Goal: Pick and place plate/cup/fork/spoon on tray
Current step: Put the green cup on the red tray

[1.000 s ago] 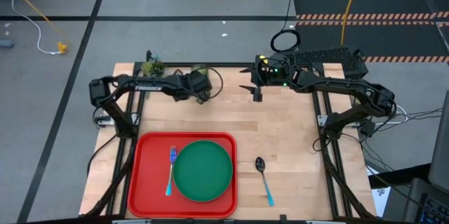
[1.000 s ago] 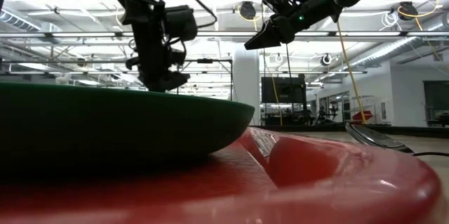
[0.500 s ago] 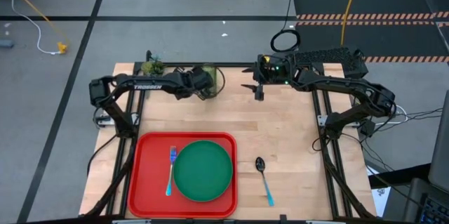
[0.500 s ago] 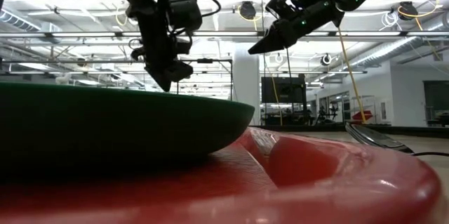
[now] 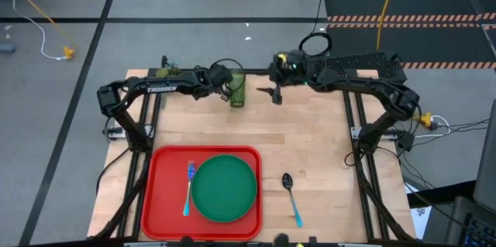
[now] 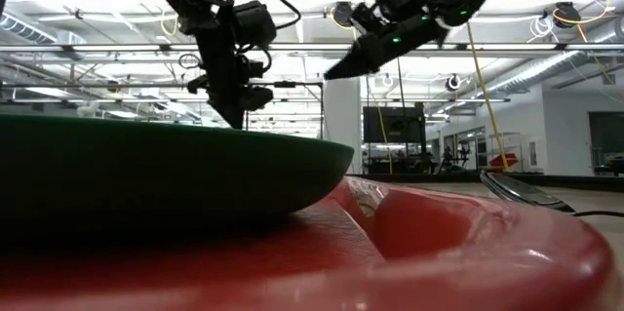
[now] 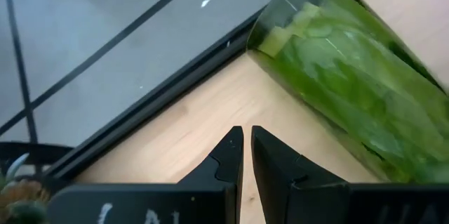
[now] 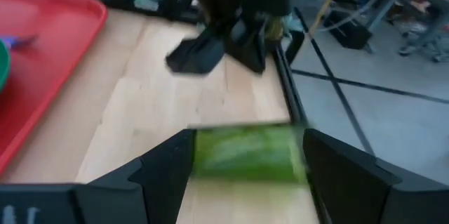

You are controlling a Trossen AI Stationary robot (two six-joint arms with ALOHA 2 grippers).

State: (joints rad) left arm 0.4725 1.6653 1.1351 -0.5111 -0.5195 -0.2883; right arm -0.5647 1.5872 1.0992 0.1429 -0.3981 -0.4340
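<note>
Cup lies tipped beside nearly shut, empty left gripper; wide-open right gripper near it may roll it off

My surface is pale, smooth wood planking. The cup looks like translucent green plastic, the tray is glossy red plastic, and the plate is smooth green plastic. The spoon has a shiny dark metal bowl.

From overhead we look straight down on the whole table. Our low camera sits at the tray rim, facing the room. Both wrist cameras look closely at the cup near the table's far edge.
</note>
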